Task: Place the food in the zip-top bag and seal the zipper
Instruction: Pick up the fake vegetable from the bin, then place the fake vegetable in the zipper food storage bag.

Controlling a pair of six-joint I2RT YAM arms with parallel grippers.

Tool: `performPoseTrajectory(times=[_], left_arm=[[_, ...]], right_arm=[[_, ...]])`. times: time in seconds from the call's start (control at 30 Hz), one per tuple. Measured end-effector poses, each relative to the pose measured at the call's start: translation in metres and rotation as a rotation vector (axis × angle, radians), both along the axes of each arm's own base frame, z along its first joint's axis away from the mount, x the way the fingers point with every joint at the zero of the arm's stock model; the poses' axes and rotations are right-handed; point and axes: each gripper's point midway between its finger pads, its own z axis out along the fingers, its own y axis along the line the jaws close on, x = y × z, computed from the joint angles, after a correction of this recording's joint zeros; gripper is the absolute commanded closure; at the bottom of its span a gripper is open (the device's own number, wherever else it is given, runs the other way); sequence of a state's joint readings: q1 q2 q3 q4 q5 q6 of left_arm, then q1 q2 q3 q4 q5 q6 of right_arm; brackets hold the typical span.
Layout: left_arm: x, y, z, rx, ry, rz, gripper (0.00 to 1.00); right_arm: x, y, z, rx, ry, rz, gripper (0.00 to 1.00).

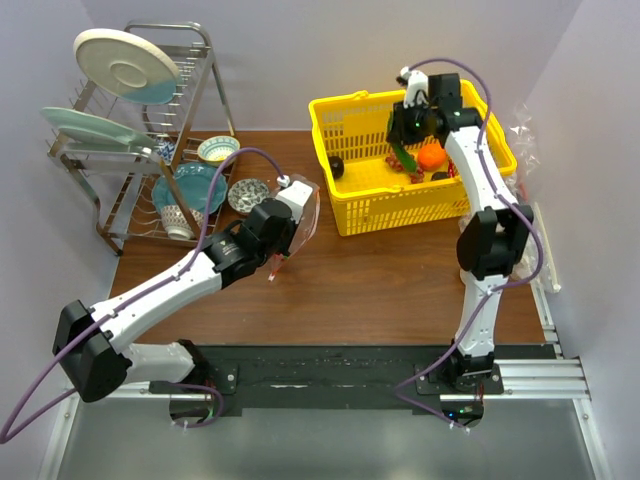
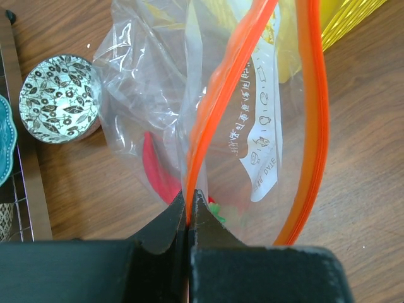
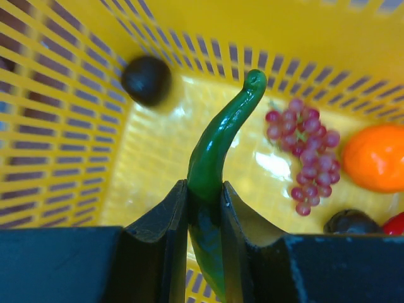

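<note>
The clear zip-top bag (image 1: 306,214) (image 2: 252,95) stands on the brown table, its mouth gaping. My left gripper (image 2: 189,201) (image 1: 284,250) is shut on one side of the red-orange zipper (image 2: 218,101). A white label (image 2: 262,136) shows inside the bag, with something red (image 2: 158,170) and a green bit (image 2: 218,211) lower down. In the yellow basket (image 1: 345,215), my right gripper (image 3: 204,189) (image 1: 405,135) is shut on the long green vegetable (image 3: 218,145) (image 1: 403,157). Around it lie the grapes (image 3: 306,158), the orange (image 3: 375,158) (image 1: 431,156) and a dark round fruit (image 3: 146,79) (image 1: 336,167).
Another dark fruit (image 3: 350,222) and a red piece (image 3: 396,224) sit at the basket's near right corner. A dish rack (image 1: 140,130) with plates stands at the back left. Patterned bowls (image 1: 248,195) (image 2: 60,98) rest beside the bag. Crinkled clear packaging (image 1: 520,125) lies to the right of the basket.
</note>
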State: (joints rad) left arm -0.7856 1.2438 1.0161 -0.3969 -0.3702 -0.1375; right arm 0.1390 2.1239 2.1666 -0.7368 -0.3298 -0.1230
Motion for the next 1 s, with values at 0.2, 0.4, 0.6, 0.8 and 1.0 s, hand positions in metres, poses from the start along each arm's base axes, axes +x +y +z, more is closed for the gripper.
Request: performPoseTrajectory(times=[0.2,0.4,0.6,0.8,1.0], left_arm=[[-0.001,0.000,0.001,-0.004,-0.001,-0.003,1.00],[-0.001,-0.001,0.001,-0.006,0.001,-0.007,1.00],[-0.002,-0.001,0.002,-0.010,0.001,-0.011,1.00],[-0.002,-0.002,0.002,-0.015,0.002,-0.016,1.00],[-0.003,-0.002,0.002,-0.016,0.003,-0.018,1.00]], right_arm=[[-0.003,0.023,0.073,0.196,-0.146,0.014,1.00],[-0.028,0.055,0.124,0.490,-0.194,0.075,1.00],[-0.073,0.083,0.180,0.873,-0.227,0.196,1.00],[-0.135,0.096,0.211,1.174,-0.243,0.338,1.00],[-0.208,0.121,0.217,1.235,-0.237,0.477,1.00]])
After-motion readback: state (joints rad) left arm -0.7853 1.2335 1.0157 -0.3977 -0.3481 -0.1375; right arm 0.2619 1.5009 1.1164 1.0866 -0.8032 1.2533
